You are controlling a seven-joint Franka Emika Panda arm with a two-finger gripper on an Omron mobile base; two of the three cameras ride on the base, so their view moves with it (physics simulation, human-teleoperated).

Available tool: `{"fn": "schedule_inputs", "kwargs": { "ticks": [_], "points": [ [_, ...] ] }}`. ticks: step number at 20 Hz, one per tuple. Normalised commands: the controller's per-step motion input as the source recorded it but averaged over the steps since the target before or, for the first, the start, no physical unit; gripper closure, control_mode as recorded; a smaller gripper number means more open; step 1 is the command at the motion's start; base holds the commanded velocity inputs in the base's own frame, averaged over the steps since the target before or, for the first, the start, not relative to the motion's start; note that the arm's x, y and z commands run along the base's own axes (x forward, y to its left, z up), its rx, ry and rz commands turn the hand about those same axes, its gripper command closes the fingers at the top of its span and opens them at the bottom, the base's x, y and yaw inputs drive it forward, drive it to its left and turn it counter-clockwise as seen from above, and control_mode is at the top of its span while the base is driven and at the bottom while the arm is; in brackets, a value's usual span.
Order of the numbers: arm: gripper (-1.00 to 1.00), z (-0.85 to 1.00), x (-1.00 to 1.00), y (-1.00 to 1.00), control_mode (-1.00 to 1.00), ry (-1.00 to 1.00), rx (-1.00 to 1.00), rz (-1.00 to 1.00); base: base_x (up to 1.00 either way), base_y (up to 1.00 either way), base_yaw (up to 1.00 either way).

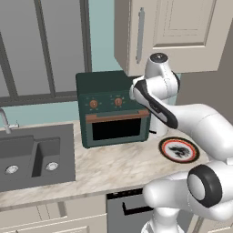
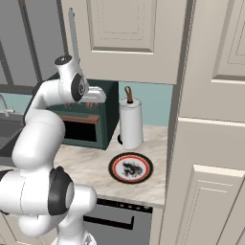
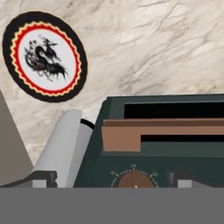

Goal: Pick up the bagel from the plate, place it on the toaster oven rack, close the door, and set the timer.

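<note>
Toaster oven [image 1: 113,109] standing at the far side of the marble surface [image 1: 104,164], against the wall, below a beige wall cabinet [image 1: 168,32]. Door [image 1: 117,129] shut upright, copper-brown handle bar [image 1: 117,116] running along its top edge, black glass below. Two orange knobs [image 1: 93,104] showing on the front panel in the left base view, with the arm covering the right end of that panel. Rack hidden behind the closed door; bagel likewise out of sight.

Plate [image 1: 179,149] lying flat on the surface to the right of the oven and nearer the front edge, bare white centre with dark pattern, clear of the oven. Paper-towel roll [image 2: 130,123] upright just right of the oven, far of the plate, close to the plate's rim but apart from it.

Gripper [image 3: 111,180] poised right at the oven's front panel, one orange knob [image 3: 135,179] sitting between the two dark fingertips [image 3: 42,178]; fingertips set well apart on either side of the knob, touching or not cannot be told.

Dark sink [image 1: 32,157] sunk into the surface left of the oven, tap [image 1: 4,120] behind it.
</note>
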Motion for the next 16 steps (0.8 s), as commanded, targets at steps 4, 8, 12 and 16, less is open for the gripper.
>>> {"fn": "schedule_inputs", "kwargs": {
  "ticks": [4,8,12,16],
  "points": [
    [-1.0,-0.11,0.0,0.0,-1.0,0.0,0.02,0.0,0.0,0.0,0.0],
    [-1.0,-0.2,0.0,0.0,-1.0,0.0,0.02,0.0,0.0,0.0,0.0],
    [-1.0,-0.12,0.01,0.0,-1.0,0.0,0.04,0.0,0.0,0.0,0.0],
    [-1.0,-0.01,0.2,0.0,-1.0,0.0,0.03,0.0,0.0,0.0,0.0]
  ]
}}
